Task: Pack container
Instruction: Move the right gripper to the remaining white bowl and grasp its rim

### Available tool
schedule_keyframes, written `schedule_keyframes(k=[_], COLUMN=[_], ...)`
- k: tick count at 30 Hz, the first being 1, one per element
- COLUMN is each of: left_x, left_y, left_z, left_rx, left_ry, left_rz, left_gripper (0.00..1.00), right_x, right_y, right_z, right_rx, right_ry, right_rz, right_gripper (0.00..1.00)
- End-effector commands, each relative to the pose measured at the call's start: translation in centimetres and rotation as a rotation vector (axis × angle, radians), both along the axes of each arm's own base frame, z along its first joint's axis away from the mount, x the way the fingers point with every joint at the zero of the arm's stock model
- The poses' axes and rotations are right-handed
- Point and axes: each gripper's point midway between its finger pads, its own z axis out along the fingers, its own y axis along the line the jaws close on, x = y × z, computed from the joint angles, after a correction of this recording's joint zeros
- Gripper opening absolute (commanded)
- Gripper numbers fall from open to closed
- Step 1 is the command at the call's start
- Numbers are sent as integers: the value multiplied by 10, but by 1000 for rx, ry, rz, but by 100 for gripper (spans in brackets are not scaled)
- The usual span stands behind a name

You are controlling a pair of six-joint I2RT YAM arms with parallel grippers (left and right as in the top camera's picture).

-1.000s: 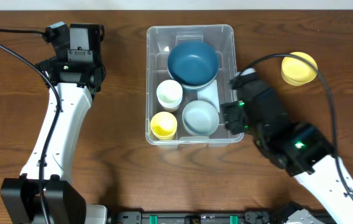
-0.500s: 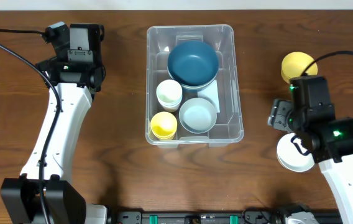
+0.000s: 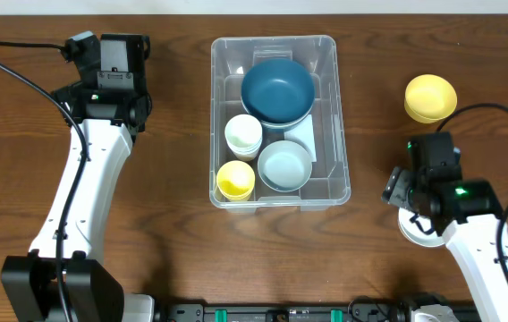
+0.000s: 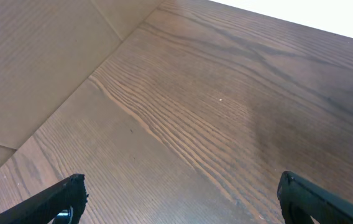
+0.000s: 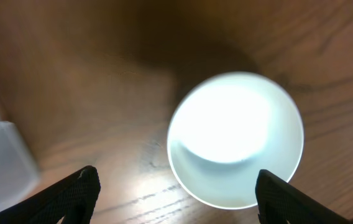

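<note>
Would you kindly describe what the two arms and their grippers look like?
The left arm and right arm have white shell links joined by black joint housings with small green lights. A black cable runs along each. The left gripper and right gripper have black, blocky fingers.

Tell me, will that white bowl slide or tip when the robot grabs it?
It may slide: the white bowl looks smooth and glossy on the slick wooden table. It looks thin and light, so one finger of the right tool could nudge it. Tipping looks unlikely, since it sits upright and wide.
</note>
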Motion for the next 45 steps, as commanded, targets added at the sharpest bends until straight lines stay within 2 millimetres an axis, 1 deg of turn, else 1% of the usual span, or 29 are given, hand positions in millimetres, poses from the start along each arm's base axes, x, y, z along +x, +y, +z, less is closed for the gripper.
schedule_keyframes(k=[1,6,9,13,20,25,28,29,30,31,33,36,39,42,45], left_x=[-4,-4,-4,-4,-4,-4,-4,-4,-4,-4,-4,-4,-4,-4,-4], left_y=[4,4,4,4,4,4,4,4,5,4,4,4,4,4,4], left_z=[8,8,8,8,8,8,8,8,8,8,8,8,8,8,8], left_rx=[20,20,20,20,20,20,20,20,20,20,20,20,20,20,20], left_ry=[-12,-12,-12,-12,-12,-12,-12,-12,-12,-12,-12,-12,-12,-12,-12], left_rz=[15,15,15,15,15,15,15,15,15,15,15,15,15,15,15], left_gripper=[98,98,98,98,98,98,98,98,98,98,98,98,98,98,98], right_x=[-10,-22,-24,-26,-25,-29,-29,-28,-27,-27,-27,-28,-27,-24,-16], right_y=[-7,-13,-12,-12,-8,-8,-8,-8,-8,-8,-8,-6,-4,-4,-4], right_z=[-13,-29,-40,-56,-70,-83,-87,-88,-89,-90,-90,-91,-90,-86,-76], right_rx=[-14,-22,-10,-2,25,22,21,21,21,20,20,27,32,25,17], right_ry=[28,71,74,63,48,64,72,73,73,75,79,85,88,87,72], right_rz=[-50,-71,-75,-86,-79,-79,-79,-79,-78,-75,-75,-71,-45,-19,0], right_gripper=[82,84,86,85,82,82,81,77,70,56,38,22,1,1,1])
